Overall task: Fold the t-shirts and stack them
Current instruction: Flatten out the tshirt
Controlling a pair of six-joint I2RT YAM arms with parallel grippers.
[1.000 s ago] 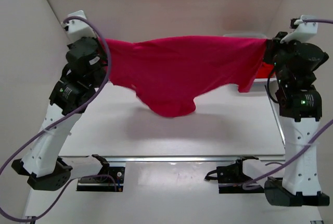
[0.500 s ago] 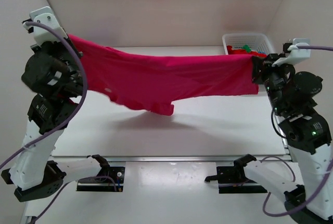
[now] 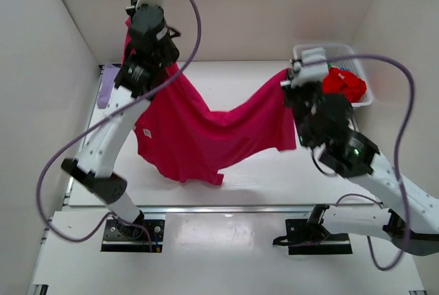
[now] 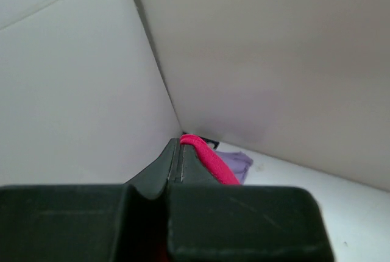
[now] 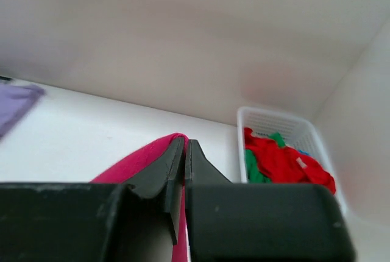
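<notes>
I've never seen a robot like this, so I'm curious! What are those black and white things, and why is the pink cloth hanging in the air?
Those are two robot arms bolted to a white table. The big picture looks down from above and behind them. The other two pictures come from small cameras on the wrists, so you see each arm's black jaws up close. The left arm and the right arm each have their jaws shut on an edge of the pink t-shirt. They hold it up so it sags between them. A lavender t-shirt lies at the table's far left. A white basket at the far right holds red cloth and green cloth.
</notes>
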